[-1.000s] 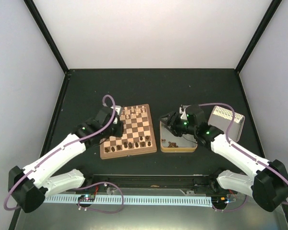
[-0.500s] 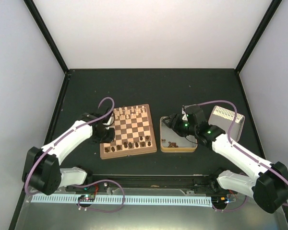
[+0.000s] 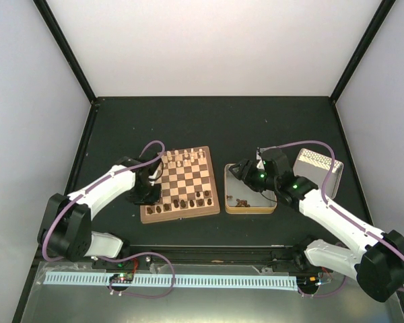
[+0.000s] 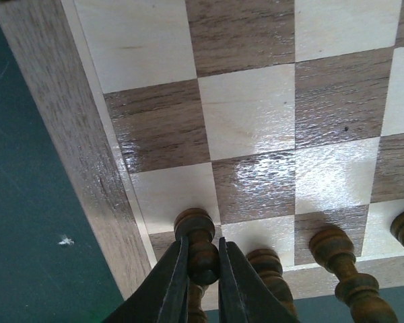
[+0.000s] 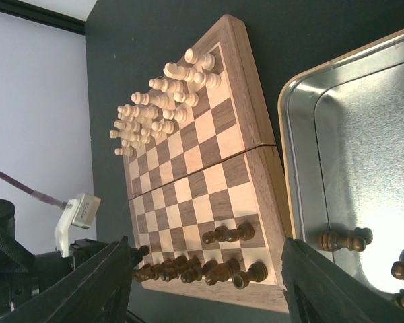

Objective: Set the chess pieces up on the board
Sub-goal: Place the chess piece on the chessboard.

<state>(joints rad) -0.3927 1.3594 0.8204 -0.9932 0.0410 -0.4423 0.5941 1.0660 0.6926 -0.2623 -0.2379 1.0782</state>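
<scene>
Glossy wooden board (image 4: 249, 114), lathe-turned dark chess pieces (image 4: 331, 243)

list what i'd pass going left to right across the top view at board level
left arm → board → metal tin → right arm → shiny lid; both grippers are left out because they overlap the board and the tin

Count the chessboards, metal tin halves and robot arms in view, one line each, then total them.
Chessboard: 1
Metal tin halves: 2, one next to the board and one farther from it
Robot arms: 2, left arm and right arm
Total: 5
</scene>
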